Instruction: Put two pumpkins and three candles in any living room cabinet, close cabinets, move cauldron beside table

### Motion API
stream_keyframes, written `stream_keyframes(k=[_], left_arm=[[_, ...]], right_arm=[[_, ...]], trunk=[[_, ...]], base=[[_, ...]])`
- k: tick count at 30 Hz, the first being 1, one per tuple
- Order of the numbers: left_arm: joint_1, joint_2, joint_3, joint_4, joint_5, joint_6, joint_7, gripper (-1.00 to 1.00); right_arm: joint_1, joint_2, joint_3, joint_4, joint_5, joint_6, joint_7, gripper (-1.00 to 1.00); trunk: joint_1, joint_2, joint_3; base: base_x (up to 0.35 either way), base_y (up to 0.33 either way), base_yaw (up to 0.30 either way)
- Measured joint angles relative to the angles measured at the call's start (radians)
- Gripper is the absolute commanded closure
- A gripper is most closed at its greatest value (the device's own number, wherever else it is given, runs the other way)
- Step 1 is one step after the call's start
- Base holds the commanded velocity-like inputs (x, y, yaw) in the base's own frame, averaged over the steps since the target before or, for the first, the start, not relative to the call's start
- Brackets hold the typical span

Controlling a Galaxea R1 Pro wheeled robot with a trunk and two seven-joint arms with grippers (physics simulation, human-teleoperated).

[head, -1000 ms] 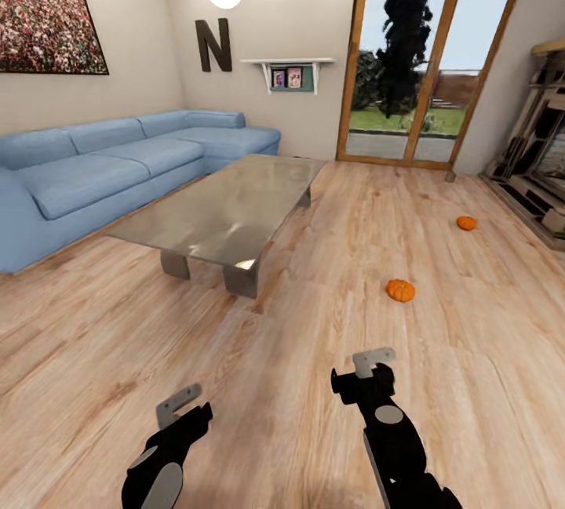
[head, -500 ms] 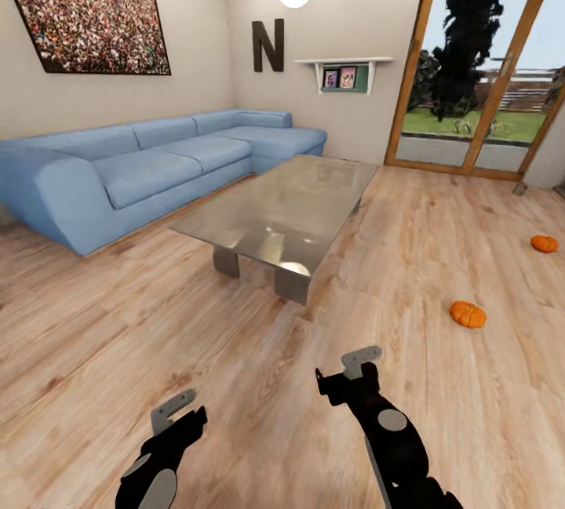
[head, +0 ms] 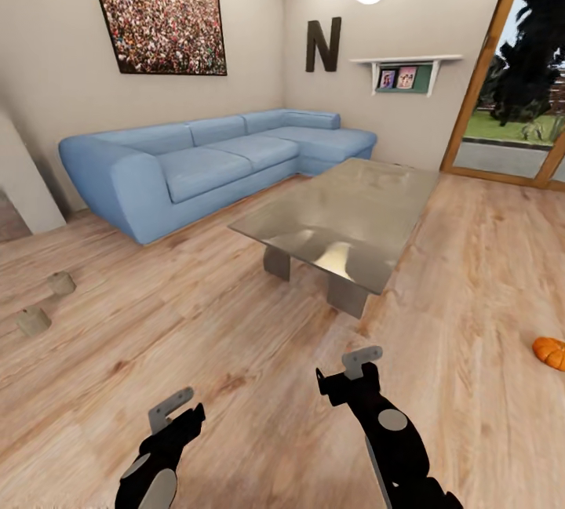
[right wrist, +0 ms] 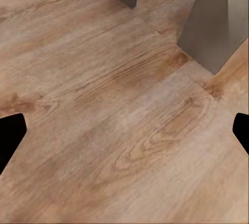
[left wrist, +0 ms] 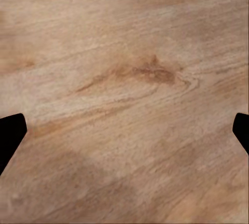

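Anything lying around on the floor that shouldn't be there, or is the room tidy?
Not tidy. Two candles sit on the bare wooden floor at the far left, near the sofa's end, and a pumpkin lies on the floor at the right edge, past the coffee table. Nothing looks broken or spilled.

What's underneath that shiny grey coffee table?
Under the coffee table I see two grey slanted legs standing on bare wooden floor, nothing else. The tabletop covers the floor farther back, so anything there stays hidden.
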Motion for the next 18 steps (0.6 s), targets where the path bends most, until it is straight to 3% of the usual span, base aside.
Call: stream_keyframes(k=[5, 9, 12, 18], left_arm=[[0.0, -0.004, -0.002, -0.002, 0.003, -0.016, 0.004, -1.0], [0.0, -0.006, -0.005, -0.003, 0.005, -0.015, 0.004, -1.0], [0.0, -0.009, -0.011, -0.016, 0.007, -0.013, 0.007, -1.0], [0.0, -0.019, -0.01, -0.018, 0.004, -0.015, 0.012, -1.0]], right_arm=[[-0.011, 0.004, 0.004, 0.0, 0.0, 0.014, 0.002, -1.0], [-0.099, 0.011, 0.008, 0.0, -0.003, 0.17, 0.002, -1.0], [-0.155, 0.015, 0.017, 0.01, -0.032, 0.264, -0.003, -1.0], [-0.182, 0.014, 0.013, 0.003, -0.057, 0.291, -0.006, -1.0]], trunk=[[0.0, 0.0, 0.0], [0.0, 0.0, 0.0], [0.0, 0.0, 0.0], [0.0, 0.0, 0.0]], base=[[0.022, 0.319, 0.3], [0.003, 0.321, 0.3], [0.001, 0.322, 0.3], [0.041, 0.322, 0.3]])
